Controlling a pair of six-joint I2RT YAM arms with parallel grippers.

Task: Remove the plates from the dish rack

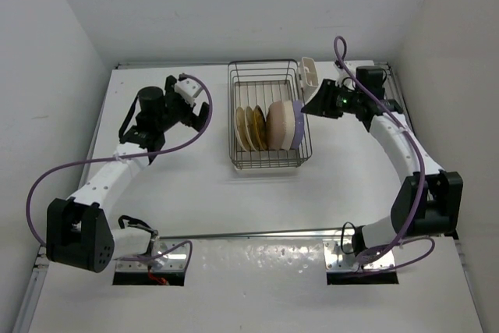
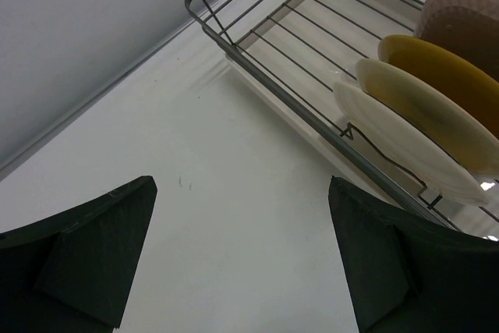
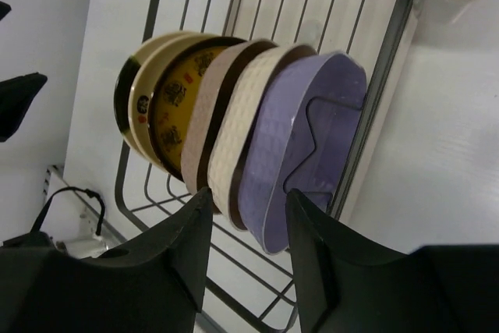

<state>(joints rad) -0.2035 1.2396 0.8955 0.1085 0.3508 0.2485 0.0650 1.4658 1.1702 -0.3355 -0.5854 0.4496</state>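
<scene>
The dish rack (image 1: 269,163), a silver wire basket, stands at the table's middle back. Plates stand on edge in it: three thin round cream and yellow-gold ones (image 1: 250,128), a pinkish-beige one (image 1: 279,124), a cream-white one and a lavender one (image 1: 297,125). My right gripper (image 1: 313,104) is partly open at the rack's right rim. In the right wrist view (image 3: 248,212) its jaws stand either side of the near edges of the lavender plate (image 3: 308,138) and the cream-white plate (image 3: 248,118). My left gripper (image 1: 191,104) is open and empty over the table left of the rack (image 2: 265,76); in its wrist view (image 2: 242,193) bare table lies between the jaws.
A white cutlery cup (image 1: 308,74) is clipped to the rack's back right corner, close to my right gripper. White walls close the table on the left, back and right. The rack's back half holds only bare wires (image 1: 263,83).
</scene>
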